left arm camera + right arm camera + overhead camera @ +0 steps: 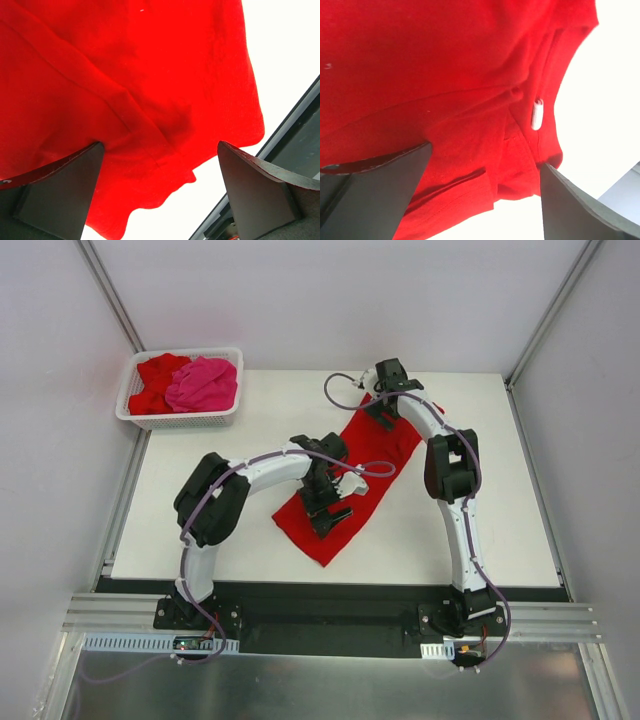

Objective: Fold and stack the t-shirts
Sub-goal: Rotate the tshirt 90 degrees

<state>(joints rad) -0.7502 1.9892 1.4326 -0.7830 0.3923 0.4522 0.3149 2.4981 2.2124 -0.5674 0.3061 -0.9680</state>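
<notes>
Flat white rectangular tabletop [250, 410], bright even light. Plain white walls [300, 300] on three sides, grey aluminium corner posts [108, 295]. Black strip [330, 590], silver slotted rail [560, 618] along near edge.

Left arm [215, 495] bends inward at the elbow, left gripper [328, 505] pointed down, jaws spread wide. Right arm [452, 470] reaches far forward, right gripper [385, 405] likewise lowered, jaws parted.

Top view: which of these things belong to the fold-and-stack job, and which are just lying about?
Belongs to the job:
spread red t-shirt
basket's red t-shirt
pink t-shirt
left fingers and right fingers, both open over the spread one

Just lying about:
white basket, which only holds the waiting shirts
table
</notes>
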